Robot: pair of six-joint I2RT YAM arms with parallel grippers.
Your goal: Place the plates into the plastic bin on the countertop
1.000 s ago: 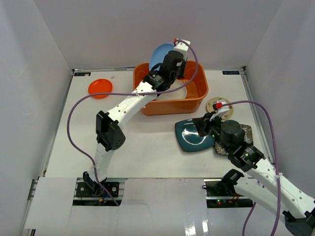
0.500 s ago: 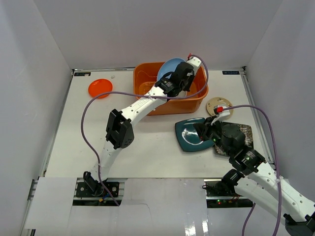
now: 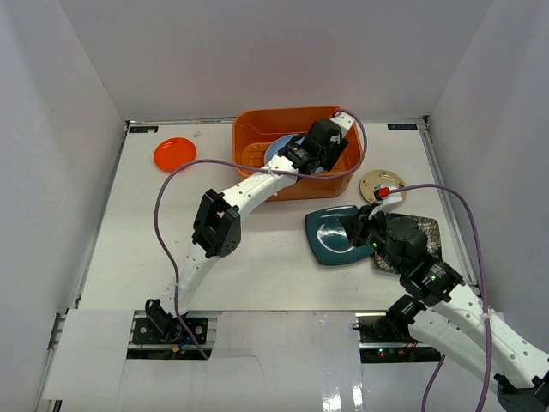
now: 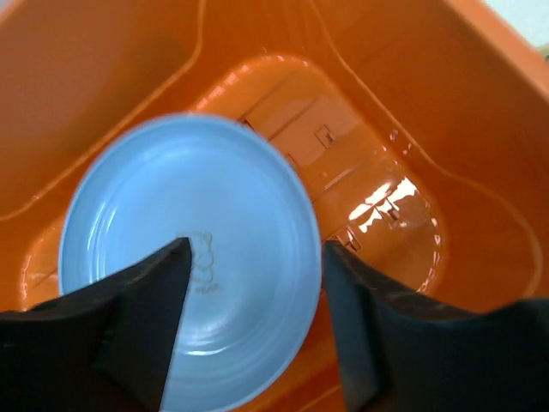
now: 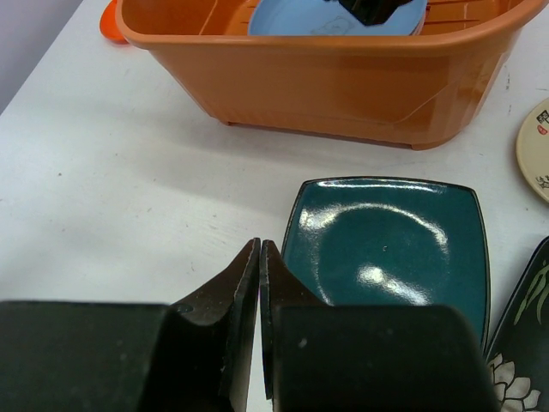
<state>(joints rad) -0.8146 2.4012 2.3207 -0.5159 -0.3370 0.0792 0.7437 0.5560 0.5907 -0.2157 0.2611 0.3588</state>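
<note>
Top external view: the left arm reaches across the white countertop [image 3: 129,232] with the left gripper [image 3: 322,142] over the orange plastic bin [image 3: 296,187] at the far edge. A round light blue plate [image 3: 281,154] is inside the bin, below and just left of that gripper. In the left wrist view the 2 fingers [image 4: 141,326] are spread wide and grip nothing; the light blue plate [image 4: 189,318] sits beneath them over the bin's ribbed, slotted bottom [image 4: 360,197], though whether it lies flat or leans on a wall cannot be told. A round orange-red plate [image 3: 174,154] lies on the countertop, well apart to the bin's left. A small beige patterned plate [image 3: 382,184] lies just right of the bin. The square teal plate [image 3: 337,234] lies in front of the bin, and a square black plate with white flowers [image 3: 426,236] sits at its right, partly hidden under the right arm. The right gripper [image 5: 259,257] has its fingers pressed together on nothing, tips above the teal plate.
</note>
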